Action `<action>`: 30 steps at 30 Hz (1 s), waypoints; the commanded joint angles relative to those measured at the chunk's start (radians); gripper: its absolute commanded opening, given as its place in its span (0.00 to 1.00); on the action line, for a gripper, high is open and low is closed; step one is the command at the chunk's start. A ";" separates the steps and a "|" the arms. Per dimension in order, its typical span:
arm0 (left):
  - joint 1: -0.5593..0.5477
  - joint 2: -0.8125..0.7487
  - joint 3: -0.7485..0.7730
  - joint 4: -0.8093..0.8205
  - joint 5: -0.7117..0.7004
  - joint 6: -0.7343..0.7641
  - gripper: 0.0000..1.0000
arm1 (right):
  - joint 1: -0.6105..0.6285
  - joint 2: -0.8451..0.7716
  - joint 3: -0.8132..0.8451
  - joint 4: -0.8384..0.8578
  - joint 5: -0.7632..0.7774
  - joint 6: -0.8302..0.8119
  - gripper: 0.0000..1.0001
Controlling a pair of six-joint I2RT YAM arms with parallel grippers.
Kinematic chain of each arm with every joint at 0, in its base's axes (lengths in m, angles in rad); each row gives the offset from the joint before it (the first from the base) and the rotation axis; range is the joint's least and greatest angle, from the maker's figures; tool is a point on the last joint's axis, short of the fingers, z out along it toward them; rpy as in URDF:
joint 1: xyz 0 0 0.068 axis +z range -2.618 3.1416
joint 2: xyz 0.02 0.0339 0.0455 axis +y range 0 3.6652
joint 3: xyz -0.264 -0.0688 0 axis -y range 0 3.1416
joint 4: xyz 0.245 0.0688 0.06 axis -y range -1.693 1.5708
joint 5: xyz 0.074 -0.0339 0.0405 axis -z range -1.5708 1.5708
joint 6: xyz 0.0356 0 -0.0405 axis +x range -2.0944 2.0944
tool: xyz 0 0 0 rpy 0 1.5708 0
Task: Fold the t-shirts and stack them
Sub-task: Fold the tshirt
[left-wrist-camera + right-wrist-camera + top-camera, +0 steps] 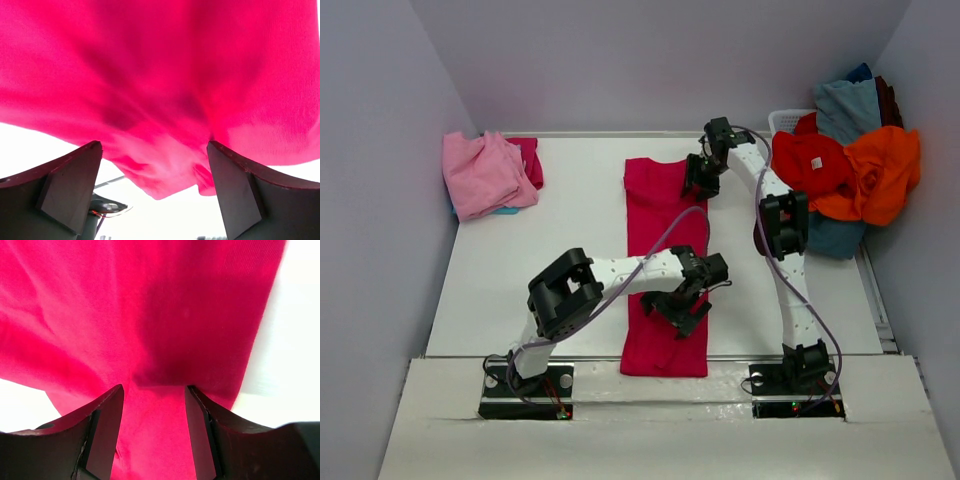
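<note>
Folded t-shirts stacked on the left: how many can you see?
3: light pink tee on top, crimson tee behind it, and a blue edge underneath. More may be hidden below.

Both arms reach over the table, grippers angled down

The left arm bends low toward the near middle, its left gripper (682,306) spread wide; the right arm stretches far and leftward, its right gripper (701,176) with jaws partly parted, cloth spread beneath the fingers (102,432).

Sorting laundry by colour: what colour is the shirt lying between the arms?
Crimson-magenta t-shirt, clearest in the top external view.
</note>
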 commanded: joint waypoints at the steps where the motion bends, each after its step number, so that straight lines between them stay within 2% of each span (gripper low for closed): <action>1: 0.031 -0.064 0.105 -0.100 -0.208 -0.096 0.99 | 0.007 -0.125 -0.032 0.072 0.043 -0.029 0.58; 9: 0.131 -0.121 0.148 -0.109 -0.287 -0.143 0.99 | 0.017 -0.230 -0.057 0.049 0.037 -0.025 0.58; 15: 0.286 -0.119 0.243 -0.085 -0.283 -0.078 0.99 | 0.038 -0.337 -0.181 0.023 0.012 0.000 0.58; 17: 0.370 -0.099 0.298 -0.063 -0.257 -0.054 0.99 | 0.075 -0.355 -0.239 0.009 0.006 -0.006 0.58; 23: 0.494 0.066 0.524 -0.029 -0.147 0.008 0.99 | 0.093 -0.457 -0.464 0.083 -0.020 0.026 0.57; 25: 0.549 0.111 0.536 0.036 -0.030 0.009 0.99 | 0.102 -0.486 -0.521 0.097 -0.022 0.032 0.57; 30: 0.634 0.161 0.513 0.190 0.152 -0.012 0.99 | 0.102 -0.543 -0.606 0.115 -0.025 0.034 0.56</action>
